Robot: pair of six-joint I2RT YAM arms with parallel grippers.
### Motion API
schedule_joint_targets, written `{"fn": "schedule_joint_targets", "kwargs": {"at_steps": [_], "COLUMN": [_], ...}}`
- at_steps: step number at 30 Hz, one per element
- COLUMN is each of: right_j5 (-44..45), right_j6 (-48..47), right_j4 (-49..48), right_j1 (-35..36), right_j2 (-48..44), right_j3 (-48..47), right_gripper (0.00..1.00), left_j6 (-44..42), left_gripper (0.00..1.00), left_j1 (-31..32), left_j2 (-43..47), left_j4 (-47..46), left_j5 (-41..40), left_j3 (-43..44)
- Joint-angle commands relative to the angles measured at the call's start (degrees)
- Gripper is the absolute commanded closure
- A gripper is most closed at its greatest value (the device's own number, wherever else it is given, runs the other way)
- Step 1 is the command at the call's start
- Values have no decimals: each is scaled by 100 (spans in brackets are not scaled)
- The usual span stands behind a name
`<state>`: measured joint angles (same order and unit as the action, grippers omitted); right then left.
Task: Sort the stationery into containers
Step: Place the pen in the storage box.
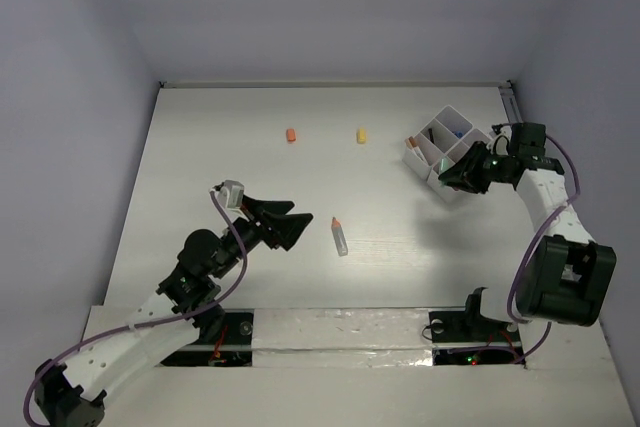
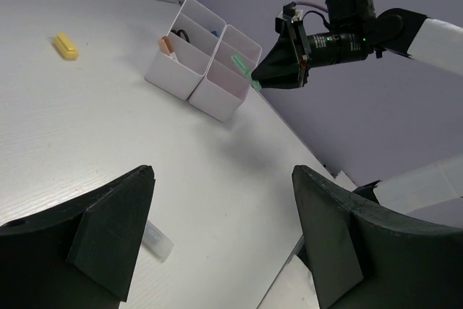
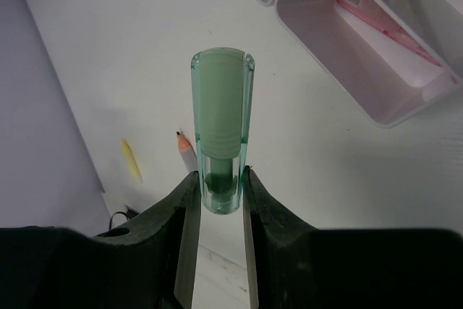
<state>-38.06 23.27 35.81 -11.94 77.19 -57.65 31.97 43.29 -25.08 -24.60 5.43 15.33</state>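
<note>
Seen from above, a white table [image 1: 200,147] carries two black-and-white robot arms mounted at its near edge.

On the left, the left gripper [image 1: 299,216] hangs well above the middle of the table with its jaws spread wide and nothing between them. Its wrist camera shows both dark fingers [image 2: 108,229] well apart, with bare table between.

Just to the right of that gripper lies a grey tube [image 1: 340,236] with an orange cap, flat on the table, cap pointing away from the arms. Only its clear end [image 2: 158,241] shows beside the left finger in the left wrist view.

Farther back, well apart from the tube, an orange bit [image 1: 290,134] and a yellow bit [image 1: 361,134] lie side by side on the table, the orange one on the left.

At the far right stands the white tray [image 1: 436,159], split by thin walls into compartments. Something small and orange sits at its left end, and something dark lies in a middle compartment. The right wrist view shows a pink item [image 3: 365,6] lying in one long compartment.

The right gripper [image 1: 455,176] is raised off the table at the tray's near right corner. Its jaws are narrow and pinch the base of a green tube [image 3: 221,121], a translucent rounded piece that sticks straight out past the fingertips. In the right wrist view the green tube sits over bare table just beside the tray's wall.
</note>
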Motion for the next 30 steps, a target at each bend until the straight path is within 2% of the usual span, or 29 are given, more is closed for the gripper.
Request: {"fn": "schedule_joint_targets", "kwargs": {"at_steps": [1,14,30], "right_j5": [-527,-334,106], "right_j6": [126,20,73], "right_j4": [-66,-30,40], "right_j1": [-185,-484,-484], "right_j2": [-20,367,780], "right_j3": [-177,-300,-431], "right_gripper": [100,100,99], "left_j6": [-59,-94,-94], "left_gripper": [26,25,24], "left_j1": [-22,-22,-22], "left_j2": [144,205,284], "left_j4": [-247,-168,-124], "left_j5": [11,-104,-165], "left_j3": [-30,-39,-39]}}
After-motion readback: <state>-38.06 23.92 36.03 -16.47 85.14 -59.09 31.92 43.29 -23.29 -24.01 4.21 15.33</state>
